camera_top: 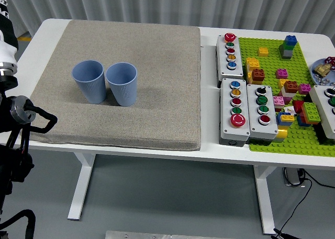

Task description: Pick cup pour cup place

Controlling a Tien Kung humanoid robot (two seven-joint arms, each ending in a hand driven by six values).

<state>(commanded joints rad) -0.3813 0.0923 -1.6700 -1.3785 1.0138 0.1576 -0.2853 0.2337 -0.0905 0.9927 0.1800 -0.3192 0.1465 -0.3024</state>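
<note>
On grey mat [136, 92], left of centre: two blue cups, left cup [89, 81] and right cup [122, 84], upright, rims up, side by side, touching or nearly so. Mat on white table [209, 150]. Right of mat: grey button boxes [238, 102], green brick plate [282, 139] crowded with coloured bricks. Far left edge: left arm [10, 118], black and white, off the table, well apart from cups; hand cut off by frame, grip state cannot be told. Right arm out of frame. Cable [309, 184] on floor, lower right.
</note>
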